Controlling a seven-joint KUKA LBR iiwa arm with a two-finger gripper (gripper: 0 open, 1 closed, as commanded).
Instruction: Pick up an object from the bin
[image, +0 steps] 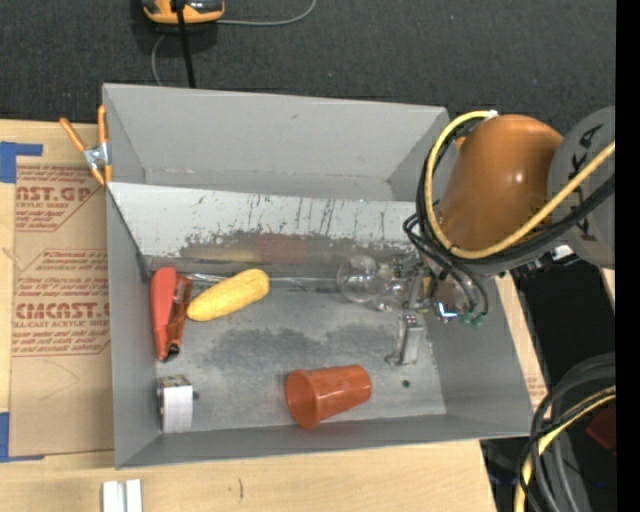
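Dark ground lies behind the grey metal bin (270, 140) you are working in, and as far as you can see the pick is not yet made. Your hand (405, 345) sits low at the bin's 3 o'clock with nothing visibly in it; whether it is spread or pressed together cannot be told. Just beside it, at its 10 o'clock, lies a clear rounded glass-like piece (357, 278) (the likeliest candidate, I judge). An orange cup (328, 394) lies on its side at 6 o'clock, a yellow corn cob (228, 295) and a red tool (162, 310) at 9, a small white block (177, 403) at 8. Gripping, lifting and clearing the rim all remain. None of these things bears writing you could read.
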